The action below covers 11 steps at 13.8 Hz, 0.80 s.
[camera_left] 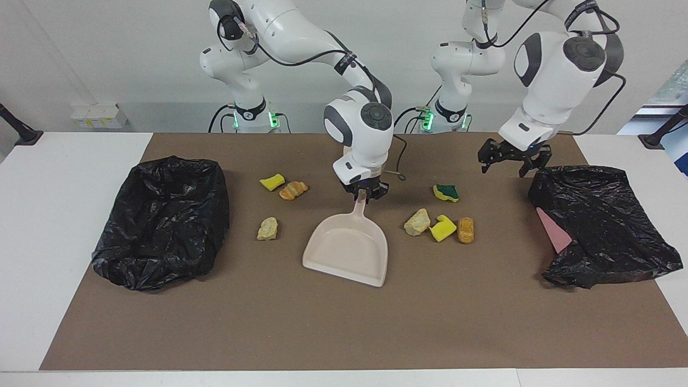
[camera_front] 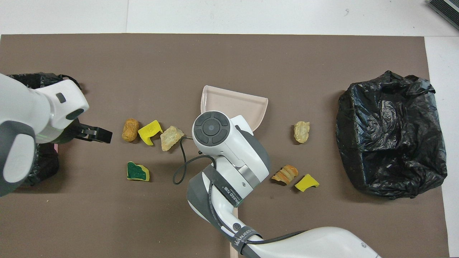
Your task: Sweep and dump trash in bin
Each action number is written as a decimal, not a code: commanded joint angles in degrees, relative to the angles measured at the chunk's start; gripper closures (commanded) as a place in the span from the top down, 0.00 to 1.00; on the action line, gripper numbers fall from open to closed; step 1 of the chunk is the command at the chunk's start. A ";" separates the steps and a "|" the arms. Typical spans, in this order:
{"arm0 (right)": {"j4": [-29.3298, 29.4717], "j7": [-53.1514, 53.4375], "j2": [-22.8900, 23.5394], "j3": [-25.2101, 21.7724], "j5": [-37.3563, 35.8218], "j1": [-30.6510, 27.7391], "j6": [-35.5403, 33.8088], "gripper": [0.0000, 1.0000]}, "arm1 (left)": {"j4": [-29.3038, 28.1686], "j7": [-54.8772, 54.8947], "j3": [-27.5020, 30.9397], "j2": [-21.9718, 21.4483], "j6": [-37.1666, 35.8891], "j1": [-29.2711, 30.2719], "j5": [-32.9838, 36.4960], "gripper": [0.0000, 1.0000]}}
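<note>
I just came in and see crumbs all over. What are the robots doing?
They are cleaning up. The right gripper is shut on the handle of the beige plastic dustpan, its pan lying on the brown mat. Seven small scraps lie on the mat. The left gripper hangs open beside a crumpled black plastic bag.

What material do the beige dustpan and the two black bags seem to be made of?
The dustpan looks like rigid moulded plastic with a smooth matt finish: one even beige colour, with a raised rim and a handle in one piece. The black bags look like thin plastic film: glossy, crumpled, with many sharp creases that catch the light. The look alone cannot confirm either.
</note>
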 commanded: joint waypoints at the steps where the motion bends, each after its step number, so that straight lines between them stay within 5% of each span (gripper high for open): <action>1: 1.23 -1.01 0.08 0.48 -1.35 -0.99 -1.33 0.00 | -8.17 1.97 0.80 -4.05 3.59 -3.78 -3.34 1.00; 8: 0.44 -29.35 -4.48 0.04 -1.27 -5.55 -4.49 0.00 | -26.88 0.40 0.80 -7.13 20.70 -18.62 -6.25 1.00; 11: -0.17 -48.67 -6.42 0.04 -1.27 -8.98 -6.07 0.00 | -31.13 -10.29 0.80 -6.95 27.05 -27.85 -6.51 1.00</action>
